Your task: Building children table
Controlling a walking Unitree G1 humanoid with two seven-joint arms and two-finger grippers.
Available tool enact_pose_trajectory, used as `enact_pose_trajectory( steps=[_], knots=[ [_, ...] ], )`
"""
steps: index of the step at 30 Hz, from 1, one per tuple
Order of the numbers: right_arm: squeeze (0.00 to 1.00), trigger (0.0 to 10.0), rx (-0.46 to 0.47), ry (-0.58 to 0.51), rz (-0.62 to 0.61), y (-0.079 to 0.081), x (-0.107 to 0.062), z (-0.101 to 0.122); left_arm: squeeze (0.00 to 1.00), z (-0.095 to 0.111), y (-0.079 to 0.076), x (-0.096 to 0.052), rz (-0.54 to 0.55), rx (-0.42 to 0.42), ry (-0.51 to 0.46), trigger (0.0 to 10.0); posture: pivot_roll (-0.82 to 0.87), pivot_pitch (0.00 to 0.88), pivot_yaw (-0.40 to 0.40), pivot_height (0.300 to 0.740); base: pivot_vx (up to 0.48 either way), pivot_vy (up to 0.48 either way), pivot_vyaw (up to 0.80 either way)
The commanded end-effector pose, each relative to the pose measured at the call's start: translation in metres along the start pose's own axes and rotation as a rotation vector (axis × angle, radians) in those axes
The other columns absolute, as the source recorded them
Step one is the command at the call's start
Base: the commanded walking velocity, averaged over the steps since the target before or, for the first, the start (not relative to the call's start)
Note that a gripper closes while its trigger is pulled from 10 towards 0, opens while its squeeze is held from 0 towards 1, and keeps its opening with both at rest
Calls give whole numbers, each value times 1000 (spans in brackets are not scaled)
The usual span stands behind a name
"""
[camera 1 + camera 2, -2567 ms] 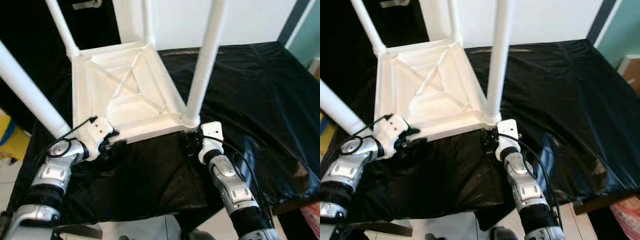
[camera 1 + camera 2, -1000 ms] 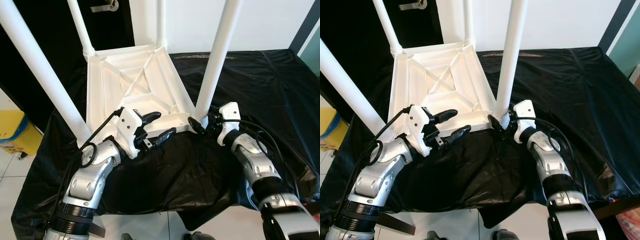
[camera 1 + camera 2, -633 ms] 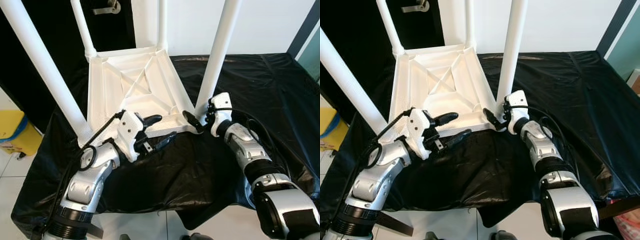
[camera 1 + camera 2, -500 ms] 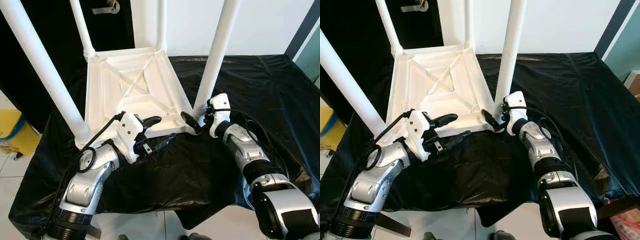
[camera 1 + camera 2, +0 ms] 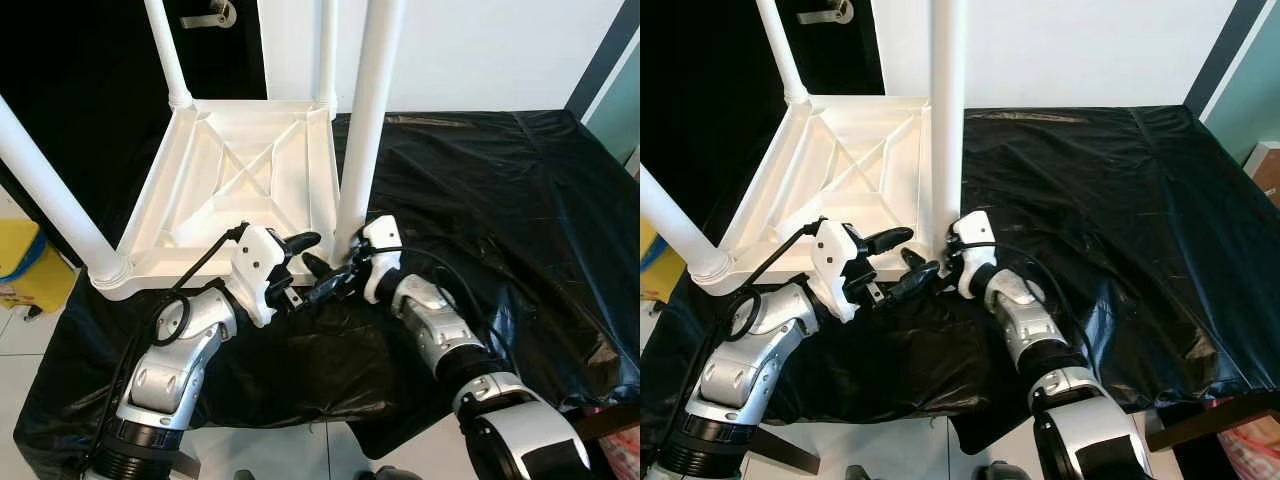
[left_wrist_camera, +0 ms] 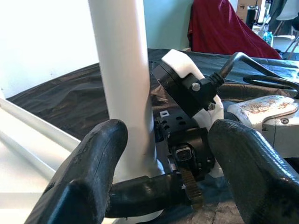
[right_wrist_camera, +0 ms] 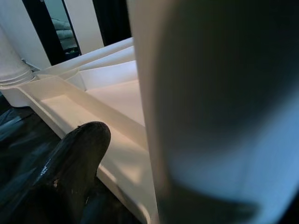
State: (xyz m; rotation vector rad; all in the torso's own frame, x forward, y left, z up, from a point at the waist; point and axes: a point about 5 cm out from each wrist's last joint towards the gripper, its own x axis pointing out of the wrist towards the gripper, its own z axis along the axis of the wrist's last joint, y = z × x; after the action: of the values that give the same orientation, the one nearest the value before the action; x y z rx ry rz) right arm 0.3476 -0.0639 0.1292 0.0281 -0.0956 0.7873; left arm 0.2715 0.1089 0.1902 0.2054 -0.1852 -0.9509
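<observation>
At the near corner of the upturned table [image 5: 240, 180], the right gripper [image 5: 335, 270] is open against the upright leg [image 5: 362, 120]; the left gripper [image 5: 300, 262], unclenched, waits just beside.

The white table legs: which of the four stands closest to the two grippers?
The near right-hand leg, rising from the tabletop corner nearest the robot. The right gripper sits at its base and the left gripper is open just beside it; the other three legs rise from farther corners.
</observation>
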Motion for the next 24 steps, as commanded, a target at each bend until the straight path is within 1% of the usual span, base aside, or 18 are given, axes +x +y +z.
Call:
enact_pose_trajectory(
  steps=[1,3,7,8,9,10,11,12,13,14,16,17,20,21,22,23,24],
  knots=[
    [0,10000,-25,3,-30,-2,-2,-1,0,1,4,-1,66,5,4,10000,-51,59,-35,740,0,0,0],
    [0,10000,-58,-36,-122,-10,-2,11,0,1,6,-1,83,4,1,10000,-55,61,-36,740,0,0,0],
    [0,10000,-67,-48,-146,-12,-1,15,0,1,6,-1,89,3,-1,10000,-55,61,-36,740,0,0,0],
    [0,10000,-71,-82,-165,-13,0,24,0,1,9,-1,101,3,-1,10000,-57,61,-37,740,0,0,0],
    [0,10000,-71,-82,-165,-13,0,24,0,1,9,-1,101,3,-1,10000,-57,61,-37,740,0,0,0],
    [0,10000,-77,-114,-185,-13,3,33,0,1,12,-2,113,7,2,10000,-60,59,-39,740,0,0,0],
    [0,10000,-77,-114,-185,-13,3,33,0,1,12,-2,113,7,2,10000,-60,59,-39,740,0,0,0],
    [0,10000,-88,-147,-210,-13,5,43,0,0,17,-4,126,16,11,10000,-59,60,-41,740,0,0,0],
    [0,10000,-88,-147,-210,-13,5,43,0,0,17,-4,126,16,11,10000,-59,60,-41,740,0,0,0],
    [0,10000,-85,-179,-235,-13,8,53,0,0,23,-8,139,31,24,10000,-59,59,-42,740,0,0,0],
    [0,10000,-85,-179,-235,-13,8,53,0,0,23,-8,139,31,24,10000,-59,59,-42,740,0,0,0],
    [0,10000,-89,-208,-247,-11,11,63,0,-1,28,-12,153,40,34,10000,-58,58,-46,740,0,0,0],
    [0,10000,-89,-208,-247,-11,11,63,0,-1,28,-12,153,40,34,10000,-58,58,-46,740,0,0,0],
    [0,10000,-87,-246,-265,-7,15,78,0,-2,35,-16,169,51,48,10000,-57,57,-49,740,0,0,0],
    [0,10000,-87,-246,-265,-7,15,78,0,-2,35,-16,169,51,48,10000,-57,57,-49,740,0,0,0],
    [0,10000,-78,-284,-289,-4,19,94,0,-4,41,-19,182,56,61,10000,-56,58,-51,740,0,0,0],
    [0,10000,-78,-284,-289,-4,19,94,0,-4,41,-19,182,56,61,10000,-56,58,-51,740,0,0,0]
  ],
)
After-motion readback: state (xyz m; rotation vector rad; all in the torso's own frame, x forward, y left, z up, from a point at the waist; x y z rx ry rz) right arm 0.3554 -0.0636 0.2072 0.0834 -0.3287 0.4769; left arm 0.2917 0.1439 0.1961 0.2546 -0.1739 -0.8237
